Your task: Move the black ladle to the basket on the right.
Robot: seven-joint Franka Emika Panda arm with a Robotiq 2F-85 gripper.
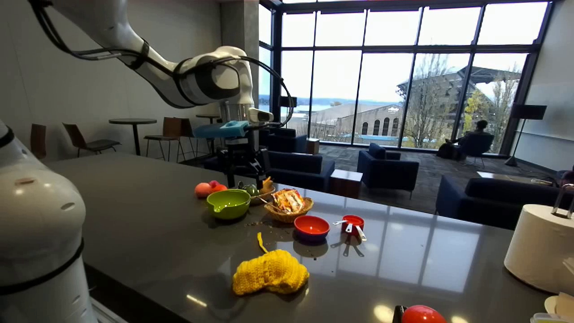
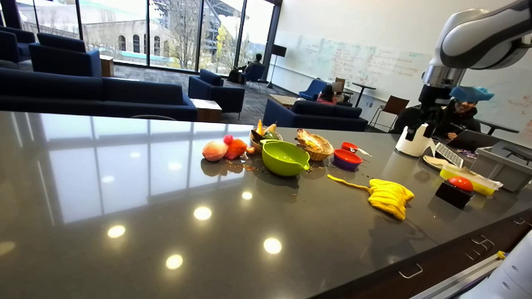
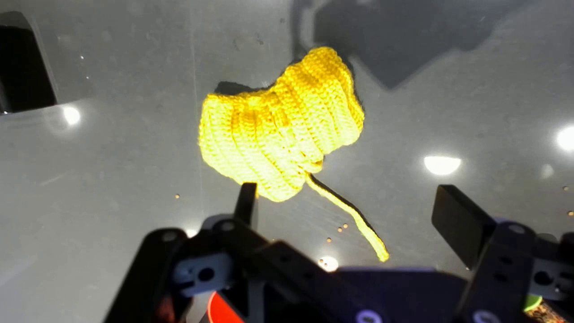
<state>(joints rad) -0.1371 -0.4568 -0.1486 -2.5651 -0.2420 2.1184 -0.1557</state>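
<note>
Can see a whiteboard (image 2: pixel 376 81) in an exterior view, with handwriting (image 2: pixel 338 60) too faint to read. Note, above the counter (image 1: pixel 148 224), the gripper (image 3: pixel 350 204) with jaws released and spread wide; in the wrist view, place the yellow knitted cloth (image 3: pixel 287 128) at half past ten from its gap. In an exterior view, find the green bowl (image 1: pixel 231 210), with the woven basket (image 1: pixel 285 218) at three o'clock. Find the red bowl (image 1: pixel 312 226) just beside the basket, at four o'clock, and inside the basket a packet (image 1: pixel 289 200), too small for reading any lettering.
</note>
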